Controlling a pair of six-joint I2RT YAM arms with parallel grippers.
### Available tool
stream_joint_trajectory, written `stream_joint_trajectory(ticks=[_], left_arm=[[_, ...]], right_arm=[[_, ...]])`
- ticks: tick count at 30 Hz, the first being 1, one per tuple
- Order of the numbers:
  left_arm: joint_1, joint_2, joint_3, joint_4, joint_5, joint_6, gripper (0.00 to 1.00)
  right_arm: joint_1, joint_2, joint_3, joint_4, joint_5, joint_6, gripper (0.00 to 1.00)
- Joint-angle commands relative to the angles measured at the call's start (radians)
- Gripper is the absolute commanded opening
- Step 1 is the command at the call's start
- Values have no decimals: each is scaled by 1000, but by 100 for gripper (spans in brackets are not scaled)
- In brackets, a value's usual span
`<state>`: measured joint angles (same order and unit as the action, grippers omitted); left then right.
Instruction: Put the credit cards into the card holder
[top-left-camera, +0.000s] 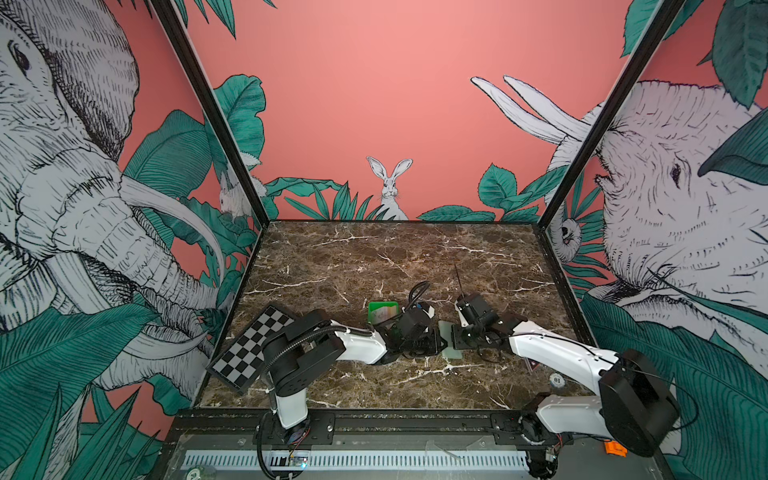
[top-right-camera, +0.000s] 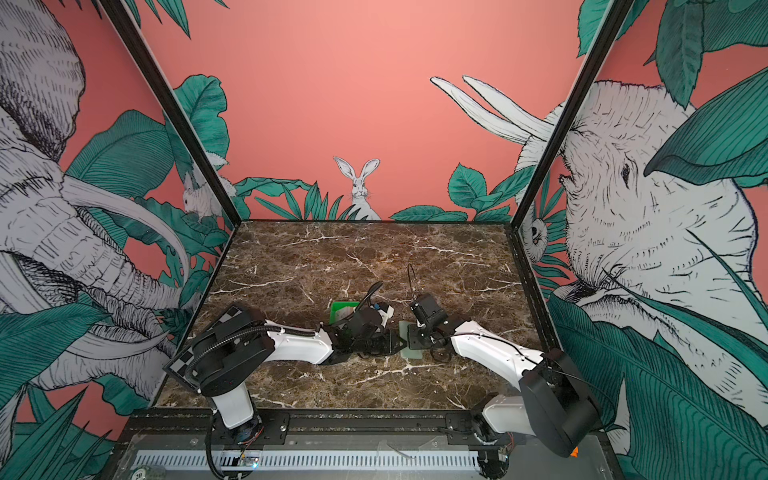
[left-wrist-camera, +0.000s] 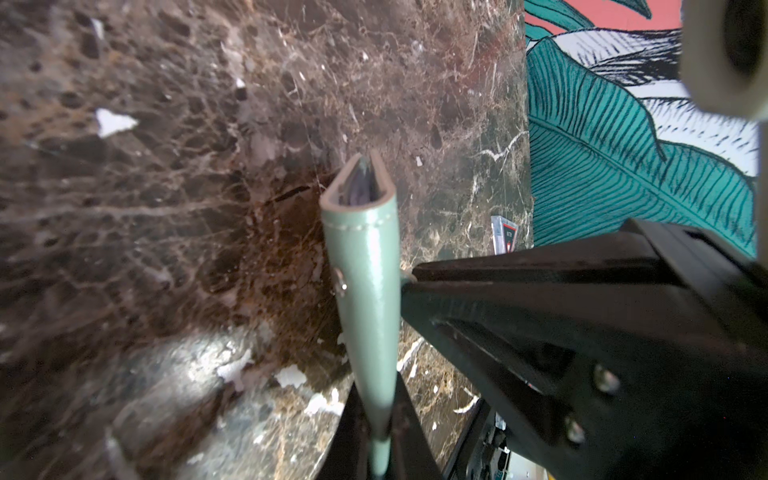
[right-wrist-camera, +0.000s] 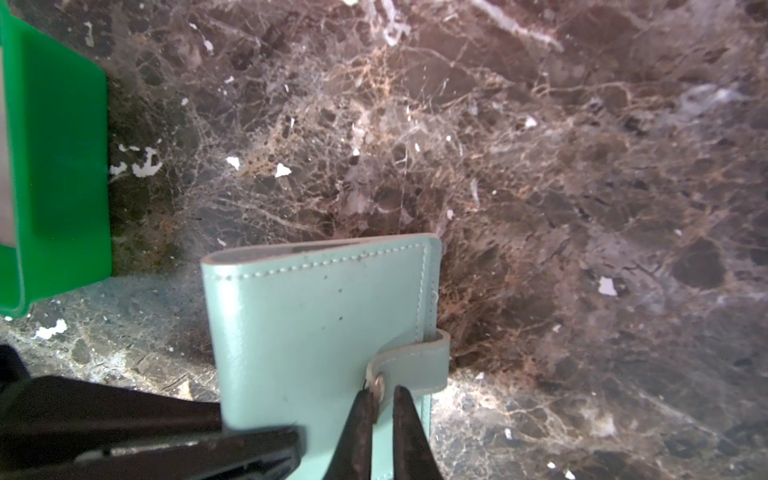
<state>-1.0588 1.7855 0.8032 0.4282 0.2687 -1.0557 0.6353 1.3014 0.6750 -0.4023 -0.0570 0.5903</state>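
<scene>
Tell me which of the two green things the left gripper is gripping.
The pale sage-green card holder, the folded one with a snap strap, pinched in the left gripper. The bright green tray stands apart from it, ungripped.

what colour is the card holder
The card holder is pale sage green with matching stitching; the right wrist view shows it best.

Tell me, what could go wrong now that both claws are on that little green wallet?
1. The left gripper pinches the closed card holder by one thin edge only; a tug could twist it or pull it free.
2. The right gripper sits at the very tip of the snap tab; it may slip off without unsnapping it.
3. The green tray lies close by; a swinging holder might knock it.
</scene>
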Motion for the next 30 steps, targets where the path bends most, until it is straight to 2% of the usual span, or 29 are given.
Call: stream_joint_trajectory(ticks=[1, 9, 21, 30], left_arm=[[-6, -43, 21, -7, 0, 10, 11], [-7, -50, 13, -26, -19, 10, 11], [-7, -66, -5, -80, -56, 22, 11], [-7, -46, 5, -75, -47, 7, 23]], right_arm=[[-3, 9, 1, 8, 50, -9, 10], [-2, -6, 1, -15, 86, 0, 0], [-1, -54, 1, -94, 172, 6, 0], [7, -143, 28, -122, 127, -2, 0]])
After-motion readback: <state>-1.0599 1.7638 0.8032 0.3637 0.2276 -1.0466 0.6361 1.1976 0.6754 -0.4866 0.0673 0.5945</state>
